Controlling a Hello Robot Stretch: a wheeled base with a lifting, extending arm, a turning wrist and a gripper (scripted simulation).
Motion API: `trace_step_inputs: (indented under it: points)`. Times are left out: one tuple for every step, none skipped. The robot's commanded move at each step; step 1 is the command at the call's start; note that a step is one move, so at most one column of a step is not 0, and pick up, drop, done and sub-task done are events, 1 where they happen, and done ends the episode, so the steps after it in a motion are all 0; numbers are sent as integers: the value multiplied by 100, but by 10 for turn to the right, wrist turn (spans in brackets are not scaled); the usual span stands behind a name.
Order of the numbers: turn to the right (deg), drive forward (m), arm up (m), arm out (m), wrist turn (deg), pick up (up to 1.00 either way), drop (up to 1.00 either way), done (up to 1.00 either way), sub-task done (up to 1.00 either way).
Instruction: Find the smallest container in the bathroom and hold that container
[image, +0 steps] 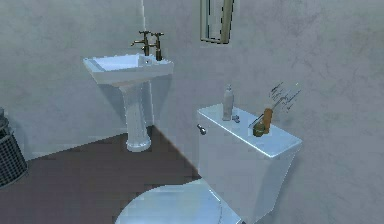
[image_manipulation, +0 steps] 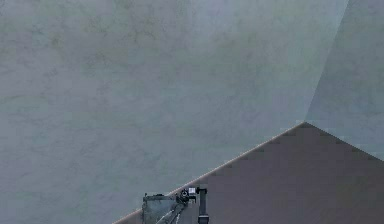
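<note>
Forward view. White pedestal sink (image: 128, 70) against the grey wall in the upper left-middle, with brass-coloured taps (image: 150, 43) on its back rim. Narrow framed panel (image: 217, 22) high on the wall, cut by the top edge. Dark ribbed basket (image: 8, 152) at the left edge, on the dark floor (image: 90, 175). White toilet tank (image: 245, 165) at the lower right, standing against the wall, and the toilet's pale round front (image: 165, 208) at the bottom edge. On the tank's lid, a pale bottle (image: 229, 102) standing upright near the back edge toward the left end. Just beside it, a tiny pale thing (image: 238, 119), too small to name. Near the lid's right end, a brown upright thing (image: 265, 122). Rising from it, thin sticks.

Arm side view. Bare grey wall (image_manipulation: 150, 90) meeting brown floor (image_manipulation: 310, 175) along a slanting line, with a wall corner at the upper right. At the bottom edge, the dark arm (image_manipulation: 203, 210), and left of it the gripper (image_manipulation: 176, 207). Behind the gripper, a greyish boxy shape (image_manipulation: 155, 208). Cannot tell the state of the fingers, nor whether anything is held.
</note>
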Motion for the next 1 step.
trace_step_inputs:
  points:
    - [0,0,0,0,450,0,0,0,0]
